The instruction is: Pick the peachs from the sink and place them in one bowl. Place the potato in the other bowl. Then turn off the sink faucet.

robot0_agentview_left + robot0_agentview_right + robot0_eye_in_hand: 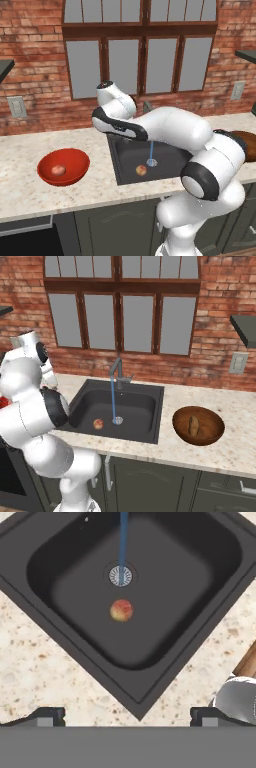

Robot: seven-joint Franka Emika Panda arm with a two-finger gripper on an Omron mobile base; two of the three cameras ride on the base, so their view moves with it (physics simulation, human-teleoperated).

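Two peaches: one [121, 610] lies on the floor of the sink [65, 619], just beside the drain [120, 575]; the other [58, 170] sits in the red bowl [75, 159] on the counter [200, 453]. One potato [193, 426] rests in the brown bowl [212, 423] on the sink's other side. The faucet [116, 371] pours a thin stream [113, 401] onto the drain. The fingers [128, 714] are spread wide, holding nothing, above the sink's near corner.

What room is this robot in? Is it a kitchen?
Yes, it looks like a kitchen, a computer-drawn one. There's a dark sink set in a speckled counter, a faucet running water, cabinets below, and a peach in the sink.
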